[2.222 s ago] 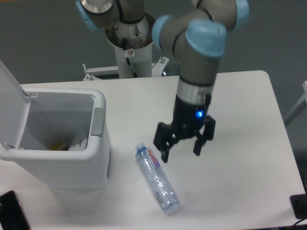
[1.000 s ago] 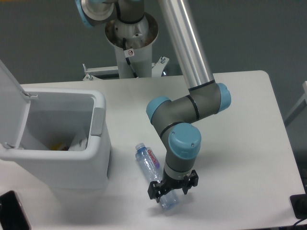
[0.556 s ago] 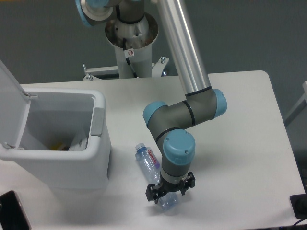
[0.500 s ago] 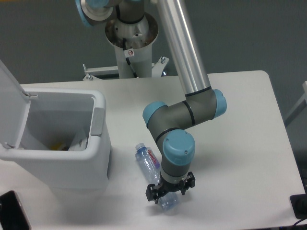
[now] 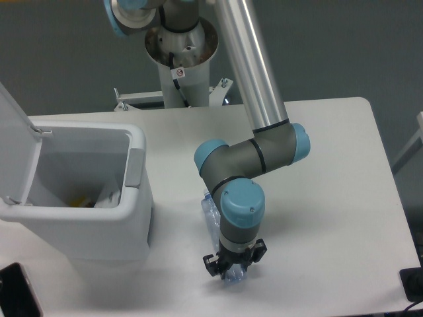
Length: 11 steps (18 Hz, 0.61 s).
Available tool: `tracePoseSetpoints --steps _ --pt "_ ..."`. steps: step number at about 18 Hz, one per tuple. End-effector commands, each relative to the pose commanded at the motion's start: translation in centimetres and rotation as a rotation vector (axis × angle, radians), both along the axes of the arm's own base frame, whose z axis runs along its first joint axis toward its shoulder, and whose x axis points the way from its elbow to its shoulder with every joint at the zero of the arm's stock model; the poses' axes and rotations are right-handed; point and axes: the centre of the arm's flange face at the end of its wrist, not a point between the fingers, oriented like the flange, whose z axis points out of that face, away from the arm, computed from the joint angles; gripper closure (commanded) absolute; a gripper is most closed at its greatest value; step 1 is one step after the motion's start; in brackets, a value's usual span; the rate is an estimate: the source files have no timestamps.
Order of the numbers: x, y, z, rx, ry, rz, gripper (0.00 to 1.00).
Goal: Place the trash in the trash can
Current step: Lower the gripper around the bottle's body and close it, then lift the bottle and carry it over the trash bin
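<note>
- Here, in the fixed camera's view, the trash can (image 5: 99, 228) stands at the left end of the white table (image 5: 330, 198), its lid (image 5: 13, 142) swung up and back on the far-left side
- Inside the trash can, low against its floor, lies a whitish crumpled wrapper (image 5: 109, 197) beside a small yellow scrap (image 5: 80, 197)
- The arm (image 5: 254, 99) slopes down from its base, which stands behind the table and to the right of the trash can, and bends to point straight down at the table, right of the trash can
- The gripper (image 5: 232, 266) sits low, right of the trash can's front corner, with its dark fingers (image 5: 211, 262) pressed in on either side of the bottle (image 5: 213, 214), so it is clamped on the bottle's lower end
- The bottle is clear and mostly hidden behind the wrist; part of it shows just right of the trash can and another part below the fingers; whether it touches the table cannot be told
- A dark flat object (image 5: 16, 290) lies at the table's front edge, below the trash can
</note>
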Motion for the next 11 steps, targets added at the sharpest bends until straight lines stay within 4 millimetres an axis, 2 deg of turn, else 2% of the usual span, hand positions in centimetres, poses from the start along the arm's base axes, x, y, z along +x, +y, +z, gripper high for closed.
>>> tracePoseSetpoints --steps 3,6,8,9,11 --pt "0.1 -0.1 0.2 0.001 0.001 0.000 0.43" --pt "-0.1 -0.1 3.2 0.033 0.032 -0.003 0.43" --pt "-0.6 -0.3 6.6 0.075 0.064 0.007 0.43" --pt "-1.6 -0.7 9.2 0.108 0.093 0.021 0.43" --pt "-2.1 -0.9 13.7 0.179 0.128 0.023 0.43"
